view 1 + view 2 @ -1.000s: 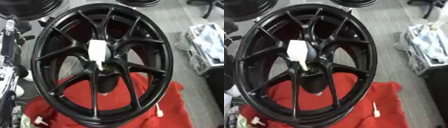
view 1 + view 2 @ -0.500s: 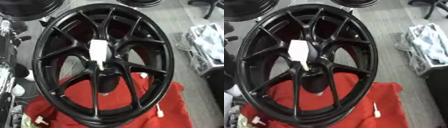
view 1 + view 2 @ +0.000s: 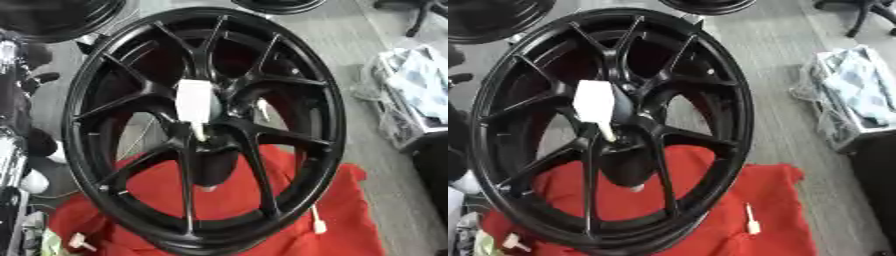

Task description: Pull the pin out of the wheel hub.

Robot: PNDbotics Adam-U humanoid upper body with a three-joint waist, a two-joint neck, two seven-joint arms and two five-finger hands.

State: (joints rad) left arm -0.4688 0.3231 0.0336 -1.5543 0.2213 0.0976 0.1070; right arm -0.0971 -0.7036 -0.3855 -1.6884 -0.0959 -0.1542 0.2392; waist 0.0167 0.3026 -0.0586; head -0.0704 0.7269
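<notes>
Brightness: even and fairly bright, daylight-like
Glare: soft sheen along the rim of the wheel (image 3: 328, 105) and on its spokes; the pale floor (image 3: 776, 75) looks washed out
Shadows: weak; darkest inside the wheel barrel, where detail is lost
Blur: both views soft all over; the white pin (image 3: 196, 106) has fuzzy edges
Colour: the red cloth (image 3: 780, 220) is strongly saturated, its folds barely readable
Edges: left margin dark and smeared, shapes there unclear

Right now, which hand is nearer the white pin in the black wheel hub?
Left, apparently: the left arm shows at the left edge, outside the black wheel rim, apart from the white pin. The right hand is out of view.
</notes>
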